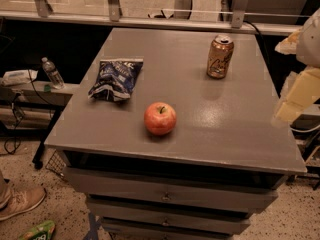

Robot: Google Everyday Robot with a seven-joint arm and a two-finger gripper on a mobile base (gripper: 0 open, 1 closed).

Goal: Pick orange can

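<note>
The orange can [220, 57] stands upright at the back right of the grey cabinet top [210, 134]. It is golden-orange with a silver top and dark cursive lettering. A red apple [160, 118] sits near the middle front. A dark blue snack bag [116, 79] lies to the left. My gripper [296, 95] is a pale cream shape at the right edge of the view, over the cabinet's right side. It is to the right of the can and nearer the front, well apart from it and holding nothing that I can see.
The cabinet has drawers [165, 196] below its front edge. A water bottle [52, 73] stands on a low shelf to the left. A shoe [19, 203] shows on the floor at lower left. A railing [150, 19] runs behind the cabinet.
</note>
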